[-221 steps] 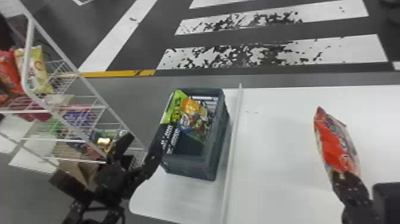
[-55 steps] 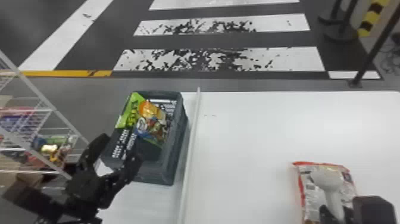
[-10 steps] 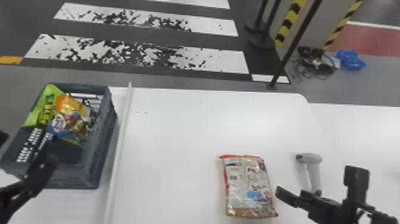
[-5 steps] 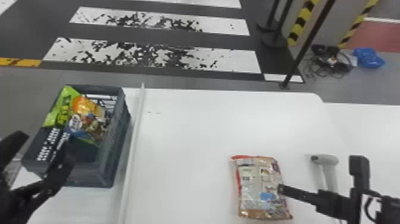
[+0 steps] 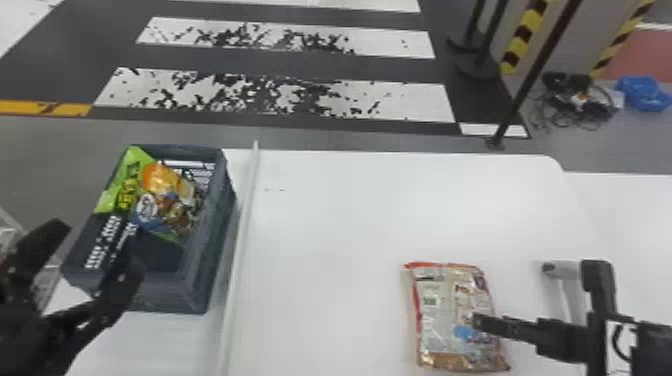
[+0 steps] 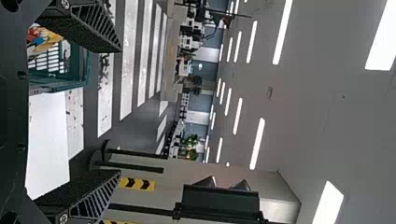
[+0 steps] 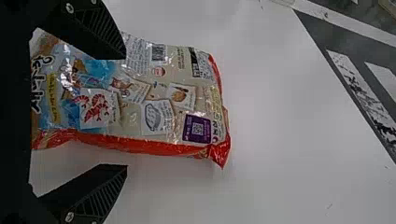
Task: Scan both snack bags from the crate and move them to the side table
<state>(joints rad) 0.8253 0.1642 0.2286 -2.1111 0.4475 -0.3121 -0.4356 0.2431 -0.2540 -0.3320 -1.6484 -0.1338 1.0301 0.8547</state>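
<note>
A snack bag [image 5: 445, 310] lies flat on the white table, printed back up with red edges. My right gripper [image 5: 537, 295] is open above its right side, one finger over the bag; in the right wrist view, my right gripper [image 7: 125, 112] has the bag [image 7: 182, 102] partly between and beyond its spread fingers. The pale handheld scanner [image 5: 562, 282] lies right of the bag, partly behind that gripper. Far left, my left gripper [image 5: 95, 250] stands open at the dark crate [image 5: 200, 280], which holds an orange-and-blue snack bag [image 5: 165, 187] and a green one [image 5: 122, 187]. The left wrist view shows my left gripper [image 6: 119, 111] empty.
A raised white strip [image 5: 242, 240] runs along the table beside the crate. Another white surface [image 5: 625, 215] adjoins at the right. Beyond the table stand a dark post [image 5: 530, 85] and a heap of cables [image 5: 575, 100]. Wire shelving [image 5: 42, 290] is at the left edge.
The scanner, earlier in my right gripper over the bag, now lies on the table. Since then that gripper has moved left, over the bag. The head view has swung back left.
</note>
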